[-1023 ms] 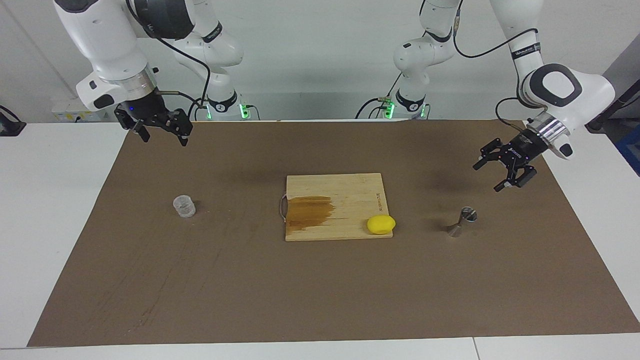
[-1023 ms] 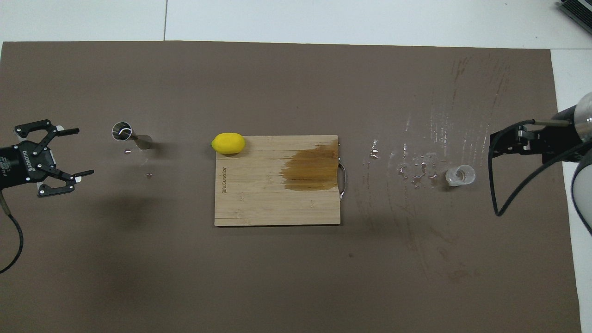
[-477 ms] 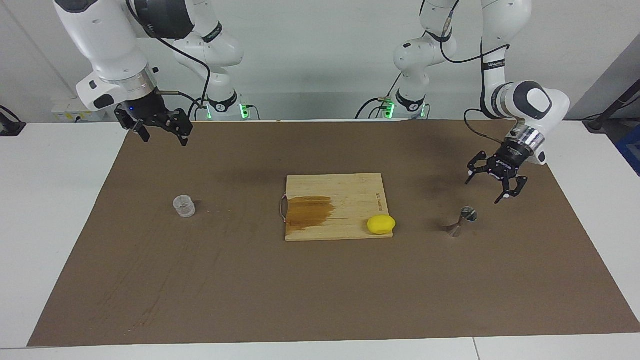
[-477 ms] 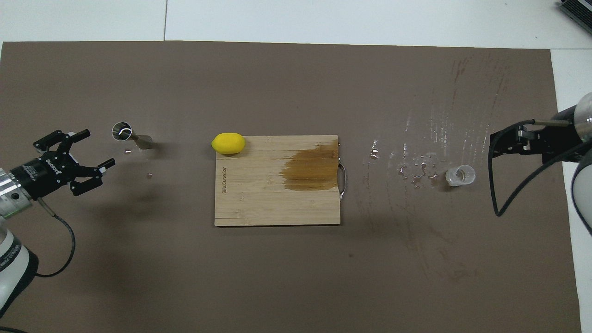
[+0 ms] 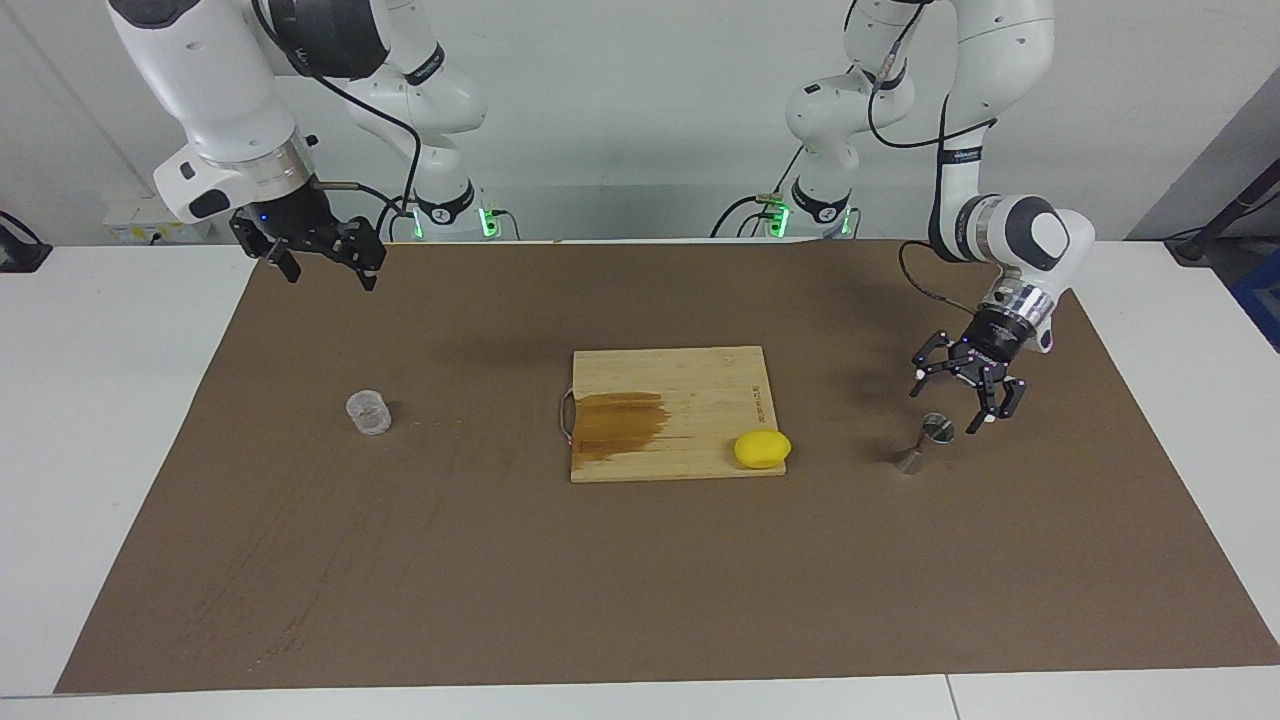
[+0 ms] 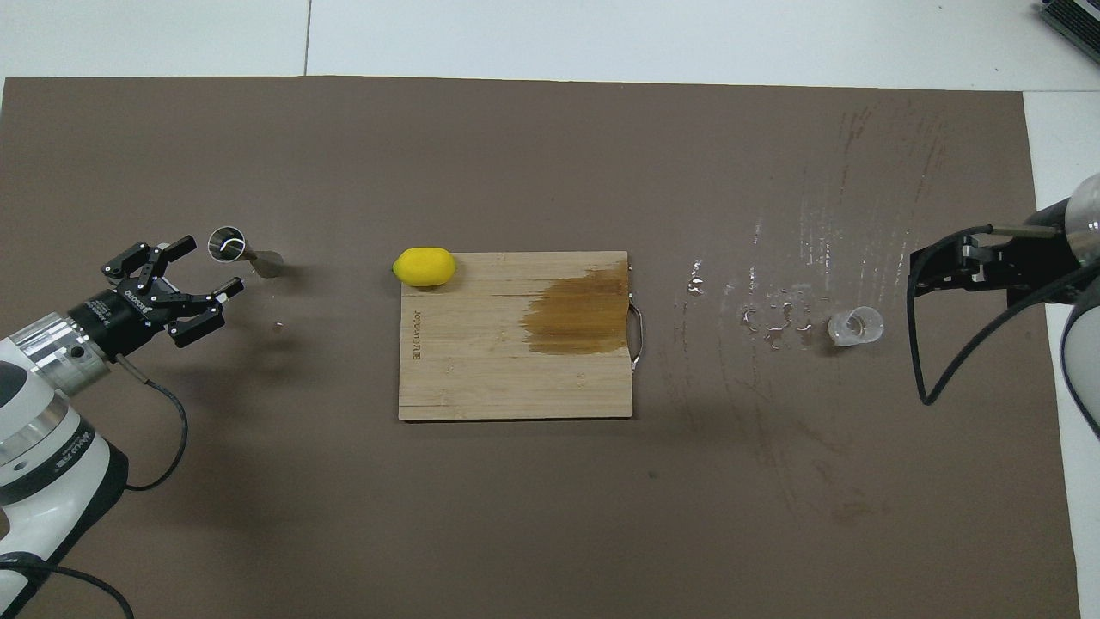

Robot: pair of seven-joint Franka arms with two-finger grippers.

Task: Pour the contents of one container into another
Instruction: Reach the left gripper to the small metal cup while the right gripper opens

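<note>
the left gripper [image 5: 950, 398] has swung in and dropped toward the jigger [image 5: 925, 443], fingers apart, now just above it; a grasp looks next. the right gripper [image 5: 322, 262] waits, fingers apart, over the mat's [image 5: 640, 600] right-arm edge. the jigger, shiny and hourglass-shaped, stands near the mat's left-arm edge. the clear ribbed cup [image 5: 368, 412] stands near the right-arm edge, droplets [image 6: 773, 320] beside it.

The clear ribbed cup [image 5: 368, 412] [image 6: 855, 327] is standing upright on the brown mat toward the right arm's end of the table. The shiny hourglass-shaped metal jigger [image 5: 925, 443] [image 6: 243, 251] is standing upright, its open mouth facing up, toward the left arm's end, well apart from the cup.
</note>
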